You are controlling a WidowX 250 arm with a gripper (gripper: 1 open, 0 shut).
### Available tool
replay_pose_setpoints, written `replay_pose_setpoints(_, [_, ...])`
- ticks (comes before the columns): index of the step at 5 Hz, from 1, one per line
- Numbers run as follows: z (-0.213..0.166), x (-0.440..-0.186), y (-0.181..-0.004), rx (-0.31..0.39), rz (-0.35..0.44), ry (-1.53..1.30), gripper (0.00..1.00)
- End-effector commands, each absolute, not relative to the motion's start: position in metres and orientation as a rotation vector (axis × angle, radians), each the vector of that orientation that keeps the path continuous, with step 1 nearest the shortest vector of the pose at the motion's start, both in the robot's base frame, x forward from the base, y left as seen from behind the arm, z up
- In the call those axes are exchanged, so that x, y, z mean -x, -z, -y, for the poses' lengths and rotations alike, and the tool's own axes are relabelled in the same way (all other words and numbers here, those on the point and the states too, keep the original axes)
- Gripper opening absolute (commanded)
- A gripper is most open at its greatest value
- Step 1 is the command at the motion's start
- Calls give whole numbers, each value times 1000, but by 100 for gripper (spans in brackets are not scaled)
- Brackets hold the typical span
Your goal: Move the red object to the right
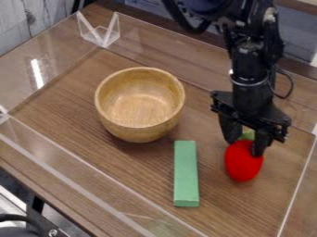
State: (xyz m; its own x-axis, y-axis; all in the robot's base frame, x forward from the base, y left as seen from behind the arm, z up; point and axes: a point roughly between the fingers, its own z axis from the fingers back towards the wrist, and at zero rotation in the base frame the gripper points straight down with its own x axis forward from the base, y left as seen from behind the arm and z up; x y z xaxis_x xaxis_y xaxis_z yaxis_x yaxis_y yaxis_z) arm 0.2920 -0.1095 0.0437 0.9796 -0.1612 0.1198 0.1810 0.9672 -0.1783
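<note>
Your arm [247, 42] comes in from the top edge and hangs almost straight down over the right side of the table [74, 102], wrist stacked above the tool and tilted only slightly. The gripper [249, 143] points down at the red object [244, 163], with its dark fingers [229, 132] spread to either side of the green top. You can see a gap between the fingers and the toy's upper part, so the jaws stand wide and nothing is clamped; whether a fingertip brushes the toy you cannot tell from this angle.

The red object sits on the wood, upright or nearly so, right of the flat green block [186, 173] and near it without touching. It lies well apart from the wooden bowl [140, 104], which stands to the left of the arm. A clear wall [297, 199] runs close along the toy's right.
</note>
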Motion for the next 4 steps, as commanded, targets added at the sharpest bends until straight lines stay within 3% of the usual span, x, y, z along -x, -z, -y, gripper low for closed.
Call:
replay_pose_setpoints(1, [114, -295, -63, 193, 195, 153, 100])
replay_pose_setpoints(4, [115, -287, -67, 166, 243, 81, 100])
